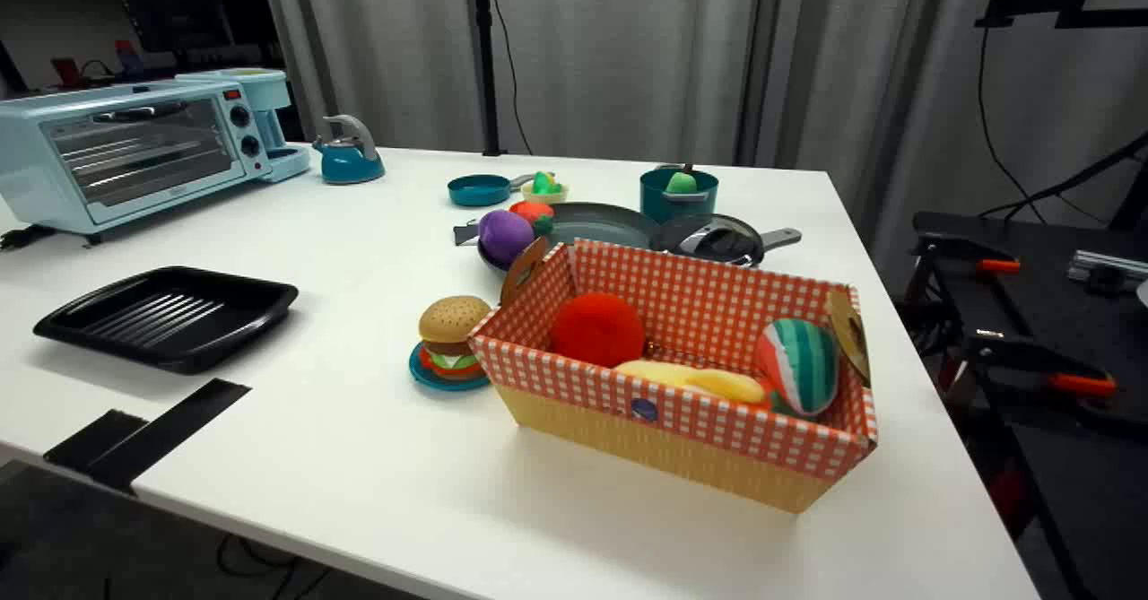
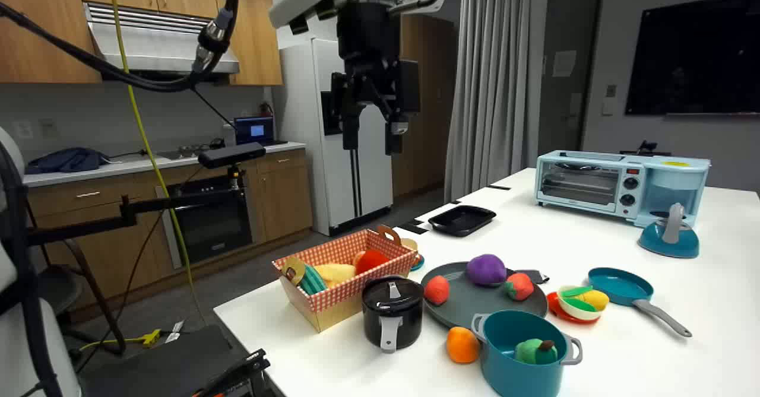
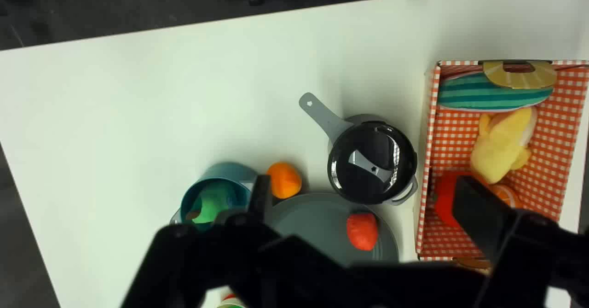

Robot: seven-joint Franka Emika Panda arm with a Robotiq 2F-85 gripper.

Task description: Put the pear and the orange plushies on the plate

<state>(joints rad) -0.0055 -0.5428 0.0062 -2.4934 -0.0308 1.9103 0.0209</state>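
The pear, a green plush with a brown stem [image 2: 536, 351], lies inside the teal pot [image 2: 513, 379]. It also shows in the wrist view [image 3: 212, 202] and partly in an exterior view [image 1: 682, 184]. The orange plush [image 2: 462, 345] sits on the table beside the teal pot, near the plate rim; it also shows in the wrist view [image 3: 284, 180]. The large dark grey plate [image 2: 457, 311] holds a purple plush [image 2: 485, 269] and two red plushies [image 2: 436, 290]. My gripper [image 2: 372, 142] is open and empty, high above the table. Its fingers [image 3: 363, 188] are spread wide in the wrist view.
A black lidded pot [image 2: 393, 314] stands between the plate and a checkered basket [image 1: 673, 412] of plush food. A teal pan [image 2: 620, 284], a small bowl [image 2: 579, 305], a kettle [image 2: 670, 240], a toaster oven [image 2: 594, 189], a black tray [image 1: 170, 313] and a toy burger [image 1: 453, 335] are around.
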